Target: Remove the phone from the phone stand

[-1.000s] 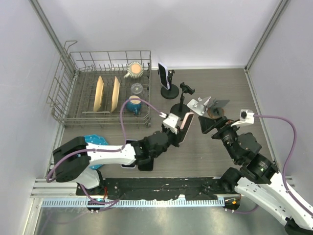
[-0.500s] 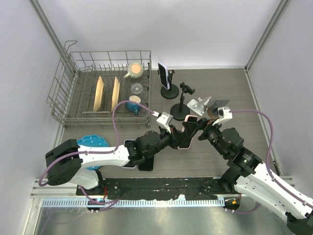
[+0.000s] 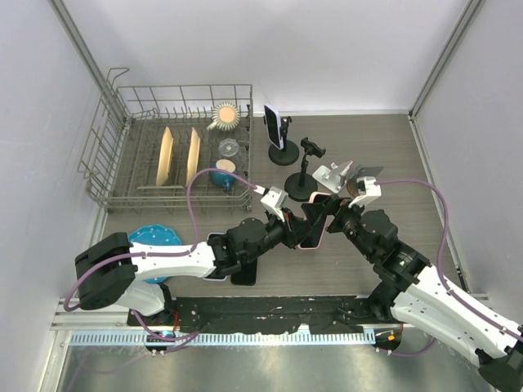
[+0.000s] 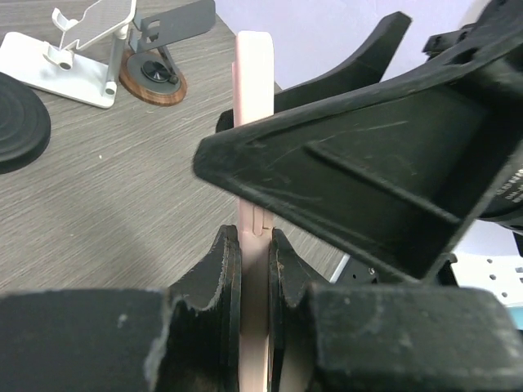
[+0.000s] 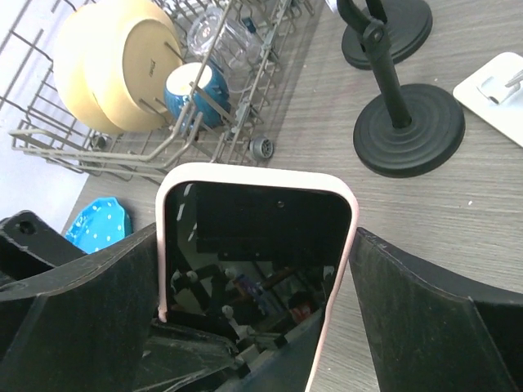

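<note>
My left claw (image 4: 255,265) is clamping narrow on the flat faces of the phone (image 4: 249,114), holding it edge-up above the desk (image 4: 106,180). It is wearing a pale pink case around a glossy dark screen. My right claw (image 5: 257,327) is gaping wide, one finger on either side of it. A black phone stand (image 5: 406,122) is standing beyond.

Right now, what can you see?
pink-cased phone: 1, pink, held between both grippers
second phone: 1, dark, on far black stand
black round-base stands: 2, black, mid-back; nearer one empty
white stand: 1, white, right of them
wooden-base stand: 1, brown, beside white stand
dish rack: 1, grey, back left
plates: 2, cream, upright in rack
mug: 1, blue, in rack
dotted plate: 1, blue, front left
left gripper: 1, black, shut on pink-cased phone
right gripper: 1, black, fingers flanking phone
</note>
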`<state>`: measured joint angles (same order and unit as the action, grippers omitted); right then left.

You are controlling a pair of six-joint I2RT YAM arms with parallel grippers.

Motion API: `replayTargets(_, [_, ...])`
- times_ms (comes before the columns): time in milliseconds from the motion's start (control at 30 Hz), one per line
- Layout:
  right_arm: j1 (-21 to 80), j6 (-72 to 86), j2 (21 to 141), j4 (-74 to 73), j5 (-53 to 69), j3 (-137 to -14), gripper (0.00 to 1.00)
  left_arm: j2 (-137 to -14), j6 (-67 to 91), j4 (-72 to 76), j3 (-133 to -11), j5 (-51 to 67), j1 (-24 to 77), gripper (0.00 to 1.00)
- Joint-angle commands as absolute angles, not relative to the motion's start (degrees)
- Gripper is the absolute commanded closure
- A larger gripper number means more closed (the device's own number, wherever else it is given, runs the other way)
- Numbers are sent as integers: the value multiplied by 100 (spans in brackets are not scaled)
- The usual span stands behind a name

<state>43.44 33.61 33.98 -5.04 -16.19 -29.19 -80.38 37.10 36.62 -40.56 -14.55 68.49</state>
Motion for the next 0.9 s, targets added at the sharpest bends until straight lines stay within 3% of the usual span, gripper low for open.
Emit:
replayTargets(0, [4368,3463,3524,-202,-1468,-2918,8,-7787,3753,4403,-4175,-1389,6847,100])
replayTargets(133, [4368,3472,3498,-281,-1468,-2927,20,-7787,3718,4351,-4184,-1397,6847,100])
replayTargets(200, [4368,3445,3498,-369,-1485,-2988,33,-7787,3683,4272,-4192,-1415,6847,100])
replayTargets(300, [4368,3402,3507,-588,-1555,-3085,50,-7796,3569,4079,-4245,-1459,6847,91])
replayTargets(400, [4368,3366,3498,-834,-1661,-3190,69,-7700,3481,3736,-4315,-1581,6847,63])
replayTargets(433, [4368,3358,3498,-965,-1696,-3217,73,-7664,3454,3631,-4324,-1608,6847,49])
replayTargets(467, [4368,3340,3498,-1028,-1722,-3269,79,-7621,3428,3404,-4333,-1652,6847,45])
replayTargets(533, [4368,3322,3516,-1203,-1828,-3313,84,-7462,3384,3165,-4351,-1775,6847,32])
replayTargets(633, [4368,3322,3603,-1379,-1898,-3392,90,-7138,3323,2568,-4377,-1976,6847,20])
replayTargets(867, [4377,3471,4402,-1916,-1741,-3665,93,-6022,3165,49,-4754,-2084,6427,12])
